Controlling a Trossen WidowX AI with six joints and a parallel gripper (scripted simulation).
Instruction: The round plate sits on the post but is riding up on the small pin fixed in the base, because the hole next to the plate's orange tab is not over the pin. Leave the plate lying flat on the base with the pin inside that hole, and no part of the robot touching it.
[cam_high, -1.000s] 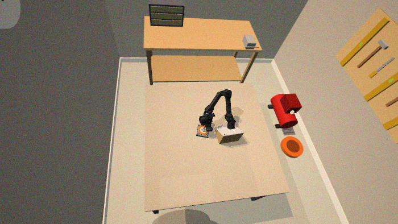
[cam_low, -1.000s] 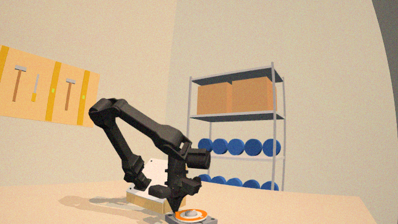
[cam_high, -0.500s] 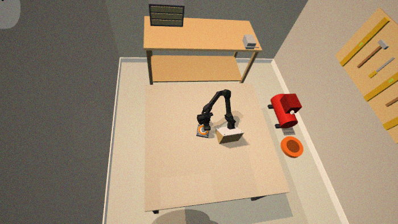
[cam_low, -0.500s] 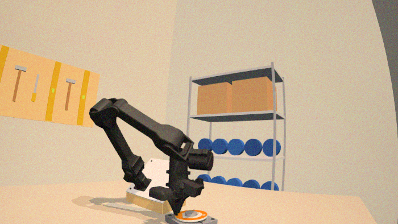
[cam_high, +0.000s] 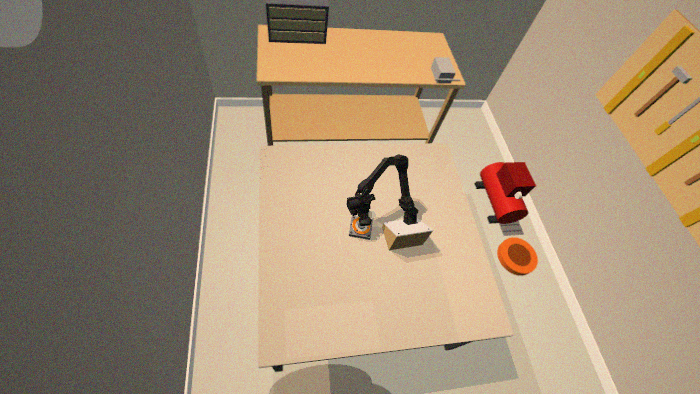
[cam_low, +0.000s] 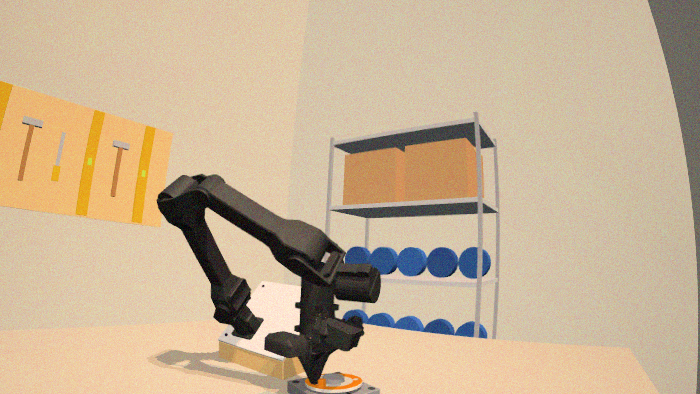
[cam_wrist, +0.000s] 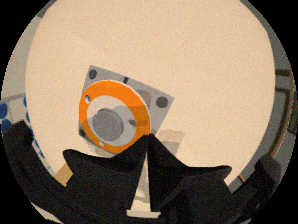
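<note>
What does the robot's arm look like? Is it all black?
Yes, the arm is matte black all over, made of chunky rounded links with a fat cylinder at the wrist. The gripper is black too, its two fingers tapering to a point. No cables or markings show.

Beige walls enclose the room. A tan wooden 2-tier workbench (cam_high: 357, 55) stands at the far side. On the right, a grey metal shelving rack (cam_low: 415, 210) holds 2 cardboard boxes (cam_low: 412, 170).
</note>
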